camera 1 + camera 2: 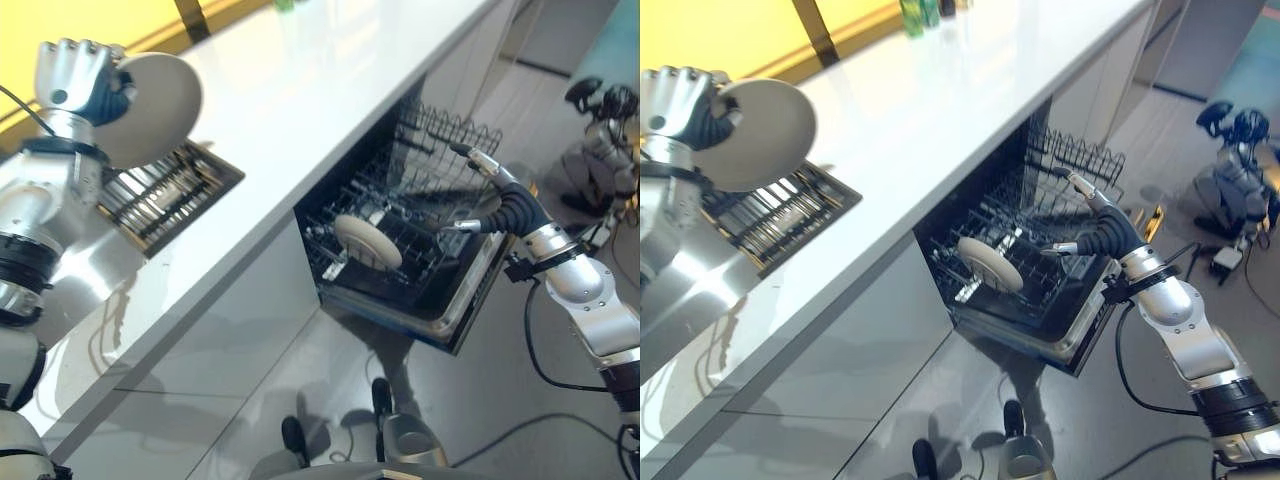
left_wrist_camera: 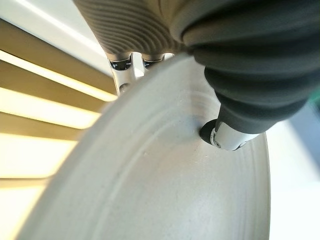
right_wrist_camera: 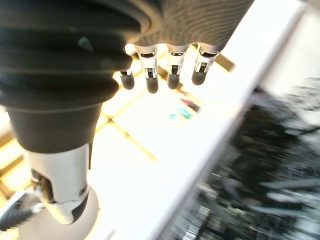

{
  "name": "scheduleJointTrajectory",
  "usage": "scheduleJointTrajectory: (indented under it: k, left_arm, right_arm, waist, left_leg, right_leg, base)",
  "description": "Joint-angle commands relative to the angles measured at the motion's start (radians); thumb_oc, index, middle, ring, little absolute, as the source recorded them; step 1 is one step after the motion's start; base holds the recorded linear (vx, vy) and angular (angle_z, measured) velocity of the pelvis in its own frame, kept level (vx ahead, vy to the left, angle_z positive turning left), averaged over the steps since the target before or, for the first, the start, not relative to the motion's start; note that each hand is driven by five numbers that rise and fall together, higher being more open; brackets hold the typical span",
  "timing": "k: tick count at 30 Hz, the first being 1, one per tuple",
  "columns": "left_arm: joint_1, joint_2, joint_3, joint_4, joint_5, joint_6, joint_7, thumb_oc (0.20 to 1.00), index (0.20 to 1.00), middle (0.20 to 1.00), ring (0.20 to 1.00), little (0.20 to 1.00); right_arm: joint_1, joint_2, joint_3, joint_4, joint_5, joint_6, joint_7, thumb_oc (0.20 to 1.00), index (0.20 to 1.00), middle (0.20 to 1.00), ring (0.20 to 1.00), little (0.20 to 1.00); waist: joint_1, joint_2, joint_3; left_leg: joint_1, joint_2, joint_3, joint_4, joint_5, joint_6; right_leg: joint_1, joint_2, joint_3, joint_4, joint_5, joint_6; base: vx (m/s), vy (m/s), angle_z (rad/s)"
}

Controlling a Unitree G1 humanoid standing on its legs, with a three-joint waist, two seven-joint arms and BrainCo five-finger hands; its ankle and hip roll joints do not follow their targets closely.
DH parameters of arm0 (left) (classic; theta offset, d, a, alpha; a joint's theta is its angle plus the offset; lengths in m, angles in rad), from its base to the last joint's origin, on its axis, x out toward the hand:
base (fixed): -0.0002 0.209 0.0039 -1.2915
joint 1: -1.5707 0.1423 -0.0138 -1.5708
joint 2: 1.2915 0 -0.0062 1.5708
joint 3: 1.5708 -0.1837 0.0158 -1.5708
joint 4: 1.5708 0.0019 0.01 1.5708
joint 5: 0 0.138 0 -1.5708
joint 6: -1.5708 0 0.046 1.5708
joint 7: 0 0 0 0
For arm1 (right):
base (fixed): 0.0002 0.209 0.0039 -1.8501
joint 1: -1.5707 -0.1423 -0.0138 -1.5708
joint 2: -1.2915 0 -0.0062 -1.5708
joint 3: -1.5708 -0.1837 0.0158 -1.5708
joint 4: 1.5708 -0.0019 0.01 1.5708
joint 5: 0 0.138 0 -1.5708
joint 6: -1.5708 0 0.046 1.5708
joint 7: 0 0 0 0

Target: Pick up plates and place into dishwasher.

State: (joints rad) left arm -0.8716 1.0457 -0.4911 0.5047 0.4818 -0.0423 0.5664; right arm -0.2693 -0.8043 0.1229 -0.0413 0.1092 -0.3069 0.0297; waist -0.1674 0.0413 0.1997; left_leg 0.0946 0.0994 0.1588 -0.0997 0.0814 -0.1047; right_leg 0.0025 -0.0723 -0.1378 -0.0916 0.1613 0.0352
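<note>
Left hand (image 1: 85,80) is raised over the white countertop (image 1: 300,110) at far left, fingers and thumb clamped on a pale round plate (image 1: 150,105); the wrist view confirms the thumb pressed on the plate face. Below it sits a dark drying rack (image 1: 170,195) on the counter. Right hand (image 1: 1095,225) hangs over the open dishwasher (image 1: 400,250), fingers straight, holding nothing. A second plate (image 1: 368,242) stands tilted in the lower rack.
</note>
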Motion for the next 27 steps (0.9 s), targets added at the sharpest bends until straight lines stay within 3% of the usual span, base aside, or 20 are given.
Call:
scheduleJointTrajectory:
  k: [1,6,12,17,27]
  left_arm:
    - [0.048,-0.018,0.101,-0.111,-0.037,-0.068,0.071,0.200,0.200,0.200,0.200,0.200]
    - [0.127,-0.137,0.160,-0.276,-0.108,-0.161,0.006,0.200,0.200,0.200,0.200,0.200]
    - [0.145,-0.252,0.148,-0.385,-0.168,-0.224,-0.098,0.200,0.200,0.200,0.200,0.200]
    - [0.117,-0.289,0.110,-0.449,-0.222,-0.257,-0.174,0.200,0.200,0.200,0.200,0.200]
    - [0.070,-0.312,0.026,-0.496,-0.273,-0.326,-0.279,0.200,0.200,0.200,0.200,0.200]
  right_arm:
    - [-0.080,0.021,0.019,-0.062,0.003,-0.058,-0.045,1.000,1.000,1.000,1.000,1.000]
    - [-0.179,0.090,0.076,-0.057,0.084,-0.011,-0.030,1.000,1.000,1.000,1.000,1.000]
    - [-0.304,0.200,0.128,0.005,0.240,0.053,-0.011,1.000,1.000,1.000,1.000,1.000]
    - [-0.404,0.240,0.155,0.100,0.258,0.076,-0.055,1.000,1.000,1.000,1.000,1.000]
    - [-0.544,0.226,0.205,0.270,0.337,0.130,-0.040,1.000,1.000,1.000,1.000,1.000]
  waist:
    - [0.059,-0.002,-0.064]
    - [0.103,-0.020,-0.098]
    - [0.144,-0.037,-0.118]
    - [0.173,-0.046,-0.132]
    - [0.210,-0.054,-0.144]
  left_leg:
    - [-0.009,-0.048,0.005,0.012,-0.119,0.026]
    - [0.022,-0.046,-0.020,0.012,-0.131,0.028]
    - [0.045,-0.038,-0.045,0.012,-0.137,0.027]
    - [0.054,-0.034,-0.064,0.012,-0.138,0.026]
    - [0.054,-0.031,-0.089,0.012,-0.136,0.027]
  right_leg:
    - [0.062,-0.064,-0.015,0.011,-0.141,0.108]
    - [0.107,-0.063,-0.040,0.009,-0.155,0.104]
    - [0.145,-0.059,-0.066,0.006,-0.167,0.095]
    - [0.165,-0.057,-0.085,0.004,-0.172,0.091]
    - [0.177,-0.057,-0.105,0.004,-0.176,0.083]
  base:
    - [0.06,-0.128,0.10]
    - [0.02,-0.101,0.14]
    - [0.01,-0.073,0.13]
    - [0.01,-0.050,0.15]
    - [0.00,-0.019,0.08]
